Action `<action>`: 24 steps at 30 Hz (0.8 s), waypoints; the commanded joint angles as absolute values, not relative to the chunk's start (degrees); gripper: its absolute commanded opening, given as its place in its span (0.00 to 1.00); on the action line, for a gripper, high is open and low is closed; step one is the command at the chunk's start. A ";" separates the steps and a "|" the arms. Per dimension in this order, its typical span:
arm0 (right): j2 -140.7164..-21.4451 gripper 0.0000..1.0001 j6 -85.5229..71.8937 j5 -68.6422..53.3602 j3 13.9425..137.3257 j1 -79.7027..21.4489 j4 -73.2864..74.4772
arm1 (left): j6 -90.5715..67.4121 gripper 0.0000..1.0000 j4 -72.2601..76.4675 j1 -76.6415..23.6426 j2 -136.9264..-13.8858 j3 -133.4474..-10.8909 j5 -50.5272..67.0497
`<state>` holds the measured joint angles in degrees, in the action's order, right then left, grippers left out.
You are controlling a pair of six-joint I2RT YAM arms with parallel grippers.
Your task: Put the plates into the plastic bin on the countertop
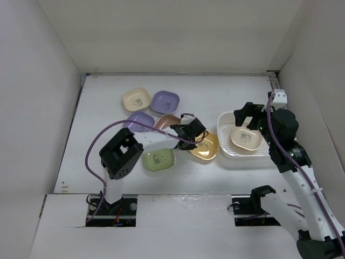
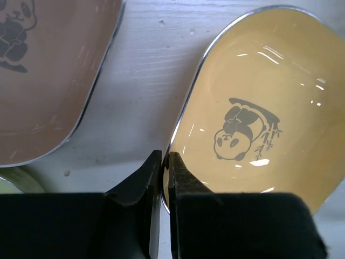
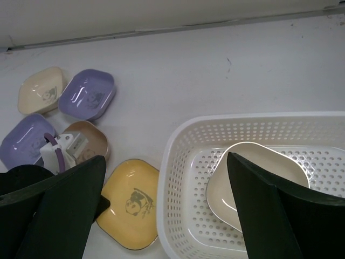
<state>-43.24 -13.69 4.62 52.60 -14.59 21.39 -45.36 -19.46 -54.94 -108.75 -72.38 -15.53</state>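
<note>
My left gripper (image 1: 190, 141) (image 2: 164, 162) is shut on the near-left rim of the yellow plate (image 1: 206, 147) (image 2: 259, 108) (image 3: 132, 202), which lies on the countertop (image 1: 215, 91) just left of the plastic bin (image 1: 222, 141) (image 3: 172, 162). One cream plate (image 1: 247, 138) (image 3: 237, 172) rests tilted inside the bin. My right gripper (image 1: 245, 116) (image 3: 164, 205) hovers open above the bin, holding nothing. Other plates lie to the left: cream (image 1: 136, 99), two purple (image 1: 165, 101) (image 1: 139, 121), pink-brown (image 1: 168, 123) (image 2: 48, 81) and green (image 1: 158, 159).
White walls enclose the countertop at the back and on both sides. The left arm's cable (image 1: 108, 132) arcs over the purple and pink-brown plates. A white block (image 1: 278, 97) sits on my right arm's wrist.
</note>
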 commanded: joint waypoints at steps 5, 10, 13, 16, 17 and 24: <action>-42.45 1.00 -13.10 3.26 52.65 -14.15 17.49 | -48.51 0.00 -27.06 -57.22 -105.65 -71.46 -20.74; -43.50 1.00 -12.57 2.11 52.12 -13.62 16.44 | -52.72 0.00 -32.76 -57.22 -101.08 -72.59 -25.57; -44.64 1.00 -11.08 -1.48 50.28 -13.62 13.46 | -54.05 0.00 -36.20 -57.22 -99.07 -75.66 -30.66; -45.87 1.00 -8.97 -7.19 48.09 -13.62 9.50 | -54.15 0.00 -39.19 -57.22 -97.30 -79.78 -34.97; -46.66 1.00 -8.96 -8.43 48.08 -13.62 8.54 | -53.44 0.00 -40.24 -57.22 -97.29 -80.94 -35.59; -50.88 0.99 -11.24 -13.79 45.44 -14.15 6.16 | -49.75 0.00 -42.19 -57.22 -93.78 -88.32 -40.16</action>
<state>-50.33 -10.72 -9.41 46.06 -13.91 11.62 -50.13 -39.31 -57.25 -98.30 -84.90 -34.57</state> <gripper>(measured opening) 0.990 0.027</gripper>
